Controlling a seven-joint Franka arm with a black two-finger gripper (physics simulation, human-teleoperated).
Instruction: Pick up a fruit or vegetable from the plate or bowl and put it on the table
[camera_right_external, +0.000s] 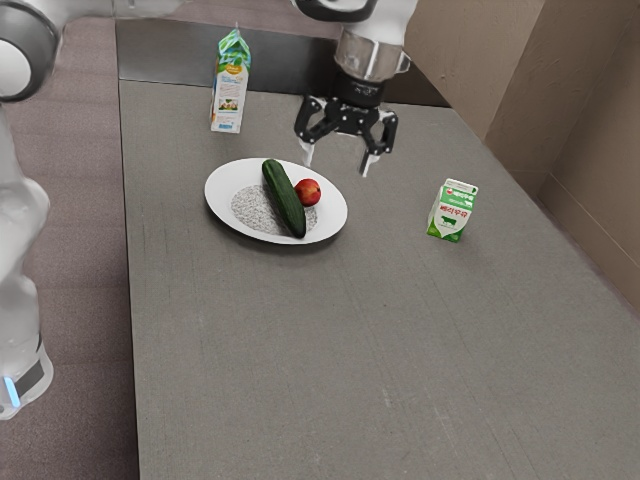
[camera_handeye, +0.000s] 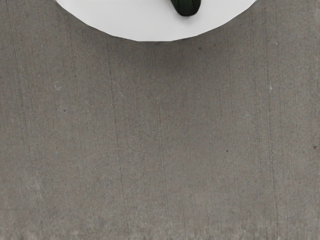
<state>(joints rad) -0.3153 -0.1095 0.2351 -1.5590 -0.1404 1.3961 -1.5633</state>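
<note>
One cucumber (camera_right_external: 284, 199) crosses the exterior view's plate (camera_right_external: 222, 194), twelve to five o'clock, with red fruit (camera_right_external: 308, 192) near three; toward two, the empty pincer (camera_right_external: 337, 161) hangs spread, presumably to straddle either.

one table (camera_right_external: 300, 350), and on it one plate (camera_right_external: 225, 185). reading the exterior view as a clock face centred on the plate, with twelve at its upper edge, there is one tall carton (camera_right_external: 230, 85) near eleven o'clock and one small carton (camera_right_external: 453, 210) at three, so two cartons. on the plate are one cucumber (camera_right_external: 284, 198), running from about twelve to five o'clock, and one red fruit (camera_right_external: 306, 192), between two and three: two pieces of produce, one of each kind. one gripper (camera_right_external: 338, 162) is at two o'clock. the wrist view includes one plate and one cucumber end.
</note>
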